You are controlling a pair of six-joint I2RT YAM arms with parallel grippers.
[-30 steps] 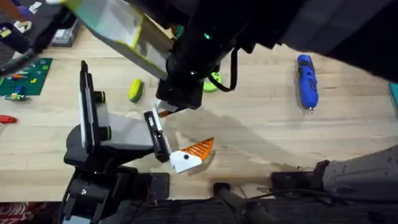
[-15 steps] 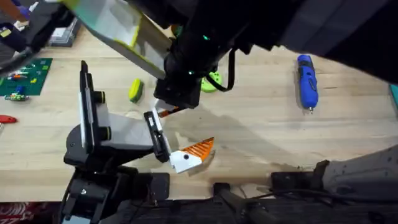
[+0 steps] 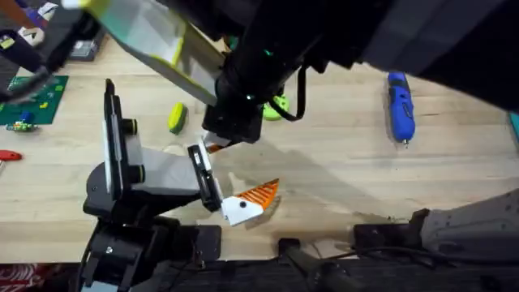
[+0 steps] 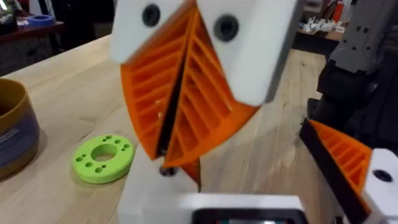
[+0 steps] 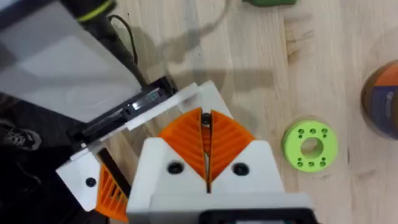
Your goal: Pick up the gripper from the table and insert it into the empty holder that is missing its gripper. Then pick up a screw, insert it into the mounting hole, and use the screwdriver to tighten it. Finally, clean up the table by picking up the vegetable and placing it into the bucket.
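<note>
The gripper [image 3: 250, 201] sat above the table [image 3: 340, 162], its white end touching the holder [image 3: 204, 178]. The right gripper [image 5: 206, 129] pinched a small dark screw [image 5: 205, 118] above it. The left gripper [image 4: 166, 167] was wide open. The screwdriver [image 3: 400, 106] lay far off.

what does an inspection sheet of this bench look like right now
surface: wooden table, no spills seen
job's things: gripper sitting at the holder clamp end; screwdriver flat, far side; vegetable on the table; bucket upright
clutter: green ring; circuit board
grippers: right gripper over the holder, jaws shut on what looks like a screw
cables: black cable looped off the arm
surroundings: dark bench behind the table
</note>
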